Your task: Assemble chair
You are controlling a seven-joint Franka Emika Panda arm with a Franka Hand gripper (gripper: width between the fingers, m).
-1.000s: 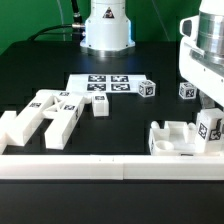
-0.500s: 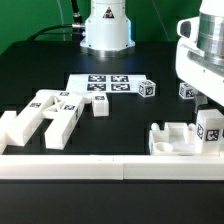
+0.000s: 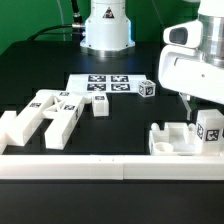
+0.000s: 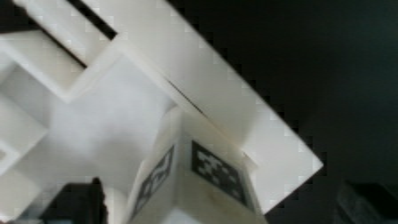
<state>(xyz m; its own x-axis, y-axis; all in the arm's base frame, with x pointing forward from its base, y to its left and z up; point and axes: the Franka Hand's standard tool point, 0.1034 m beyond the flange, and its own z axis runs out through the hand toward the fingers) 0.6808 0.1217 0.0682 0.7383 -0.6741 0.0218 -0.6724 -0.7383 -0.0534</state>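
Early stage — gripper (image 3: pixel 200 108) above the seat slab (image 3: pixel 170 142), jaws open; leg and bar pieces (image 3: pixel 45 115) lie loose, well apart, unjoined.

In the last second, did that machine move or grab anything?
The arm turned its wrist in place and now hangs over the slab piece, hiding a small tagged block behind it. Its claw opened wider and took hold of nothing. The loose pieces, the tagged cube and the marker board stayed put.
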